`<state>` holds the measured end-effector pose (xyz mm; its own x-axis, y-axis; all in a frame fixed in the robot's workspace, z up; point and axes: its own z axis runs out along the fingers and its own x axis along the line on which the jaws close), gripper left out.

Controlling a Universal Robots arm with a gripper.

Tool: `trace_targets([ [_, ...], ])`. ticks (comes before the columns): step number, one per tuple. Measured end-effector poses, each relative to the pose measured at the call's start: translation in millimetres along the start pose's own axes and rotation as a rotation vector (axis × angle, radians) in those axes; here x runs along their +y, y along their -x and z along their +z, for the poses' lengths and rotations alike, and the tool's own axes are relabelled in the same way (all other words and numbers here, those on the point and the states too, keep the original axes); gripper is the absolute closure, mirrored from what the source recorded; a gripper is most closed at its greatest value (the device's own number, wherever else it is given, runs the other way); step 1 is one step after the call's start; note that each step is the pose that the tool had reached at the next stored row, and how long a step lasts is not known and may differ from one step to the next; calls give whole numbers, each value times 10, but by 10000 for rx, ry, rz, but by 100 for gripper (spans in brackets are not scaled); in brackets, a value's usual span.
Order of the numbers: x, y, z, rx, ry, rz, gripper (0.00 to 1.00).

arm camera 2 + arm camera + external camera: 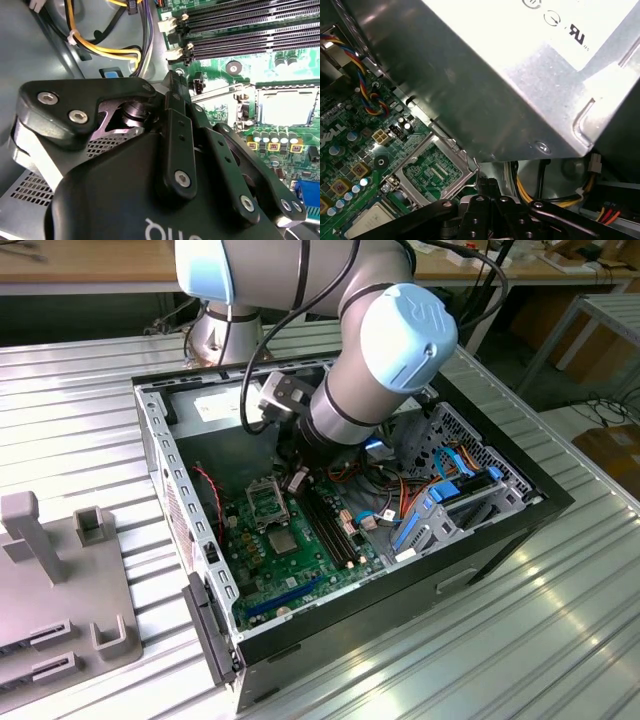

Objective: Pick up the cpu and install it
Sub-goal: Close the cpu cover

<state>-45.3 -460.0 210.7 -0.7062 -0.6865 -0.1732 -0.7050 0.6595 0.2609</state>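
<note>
A ribbed metal table (560, 620) carried an open black computer case (450, 570), lying on its side with its inside exposed. On the exterior view's left, well apart from the case, sat a grey plastic fixture (60, 580).

A large grey robot arm (390, 350) reached down into the far half of the case, past the silver power supply box (495, 75). A green motherboard (300, 570) covered the case floor.

Near the board's middle, the socket's metal hold-down frame (432, 170) was swung open, with green board showing through it. Just beside it lay a pale silver-grey square, which looked like the cpu (287, 107), flat inside the socket rather than in the tool. In the first wrist view the same pale square showed at the picture's edge (367, 222).

The black gripper (487, 184) hung low over the board, between the power supply and the socket, with its tip just beside a corner of the open frame. It appeared narrow, drawn together, with nothing visible in its grasp. The second wrist view showed its tip (175, 82) close to a thin metal lever rod (220, 90) running alongside the socket.

Judging by this, the placing step looked done and the securing step was in hand, as the frame was not yet closed over the chip. Closing it would call for a gentle, well-aimed push, without nudging the chip out of its seat.
</note>
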Motion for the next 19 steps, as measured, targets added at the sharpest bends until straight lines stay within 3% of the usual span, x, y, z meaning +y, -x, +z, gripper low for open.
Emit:
trace_targets([
  [5,-9,9,15,-1,0,1,89],
  [8,-18,-1,55,0,-2,1,89],
  [12,21,-40,63,-1,0,-13,89],
  [19,41,-49,37,66,-58,-22,89],
])
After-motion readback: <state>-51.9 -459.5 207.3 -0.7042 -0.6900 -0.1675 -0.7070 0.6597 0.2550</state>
